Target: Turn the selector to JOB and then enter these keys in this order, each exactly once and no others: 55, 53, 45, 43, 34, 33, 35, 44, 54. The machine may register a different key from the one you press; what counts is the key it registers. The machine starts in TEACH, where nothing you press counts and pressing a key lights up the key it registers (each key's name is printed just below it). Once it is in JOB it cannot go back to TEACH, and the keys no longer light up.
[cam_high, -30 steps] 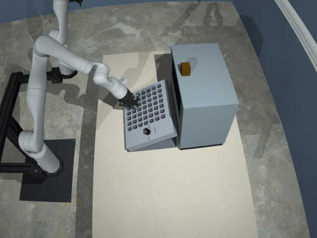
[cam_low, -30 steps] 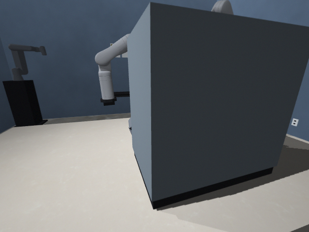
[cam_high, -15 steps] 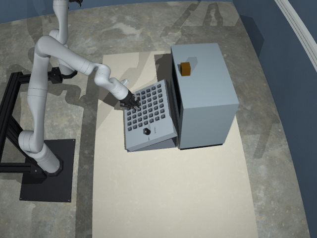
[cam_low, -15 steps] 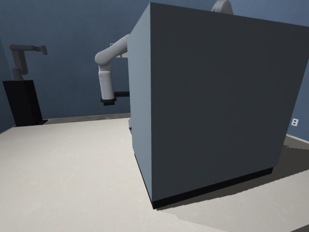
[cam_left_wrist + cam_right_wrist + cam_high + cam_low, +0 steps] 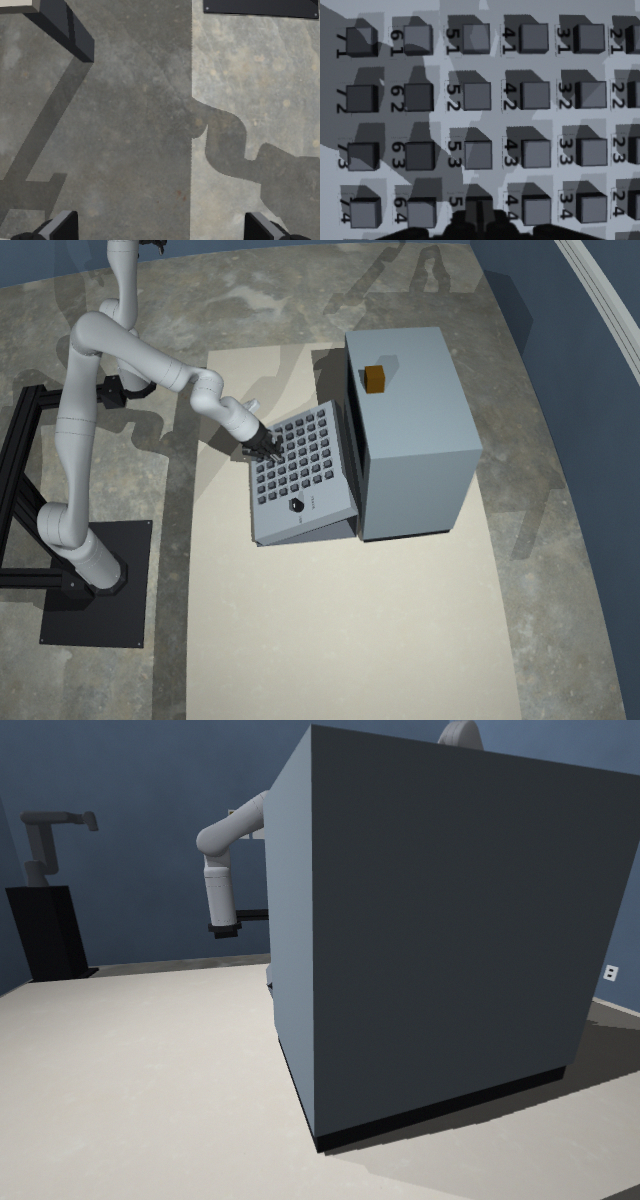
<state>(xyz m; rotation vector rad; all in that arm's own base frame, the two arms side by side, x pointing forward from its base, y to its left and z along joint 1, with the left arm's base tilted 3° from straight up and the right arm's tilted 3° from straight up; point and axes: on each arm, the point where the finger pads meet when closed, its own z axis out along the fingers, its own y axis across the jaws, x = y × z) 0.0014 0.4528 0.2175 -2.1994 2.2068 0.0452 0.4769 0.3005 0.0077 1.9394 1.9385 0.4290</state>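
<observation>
Keypad (image 5: pixel 279 524) (image 5: pixel 268 974) (image 5: pixel 495 118): while sloped, shows 53, 43, 33, 34
Right gripper (image 5: pixel 279 458) (image 5: pixel 480 211): pressed together at a key, label partly hidden
Left gripper (image 5: pixel 162 246) (image 5: pixel 161 229): spread
Selector (image 5: pixel 296 505): on keypad, lettering too small
</observation>
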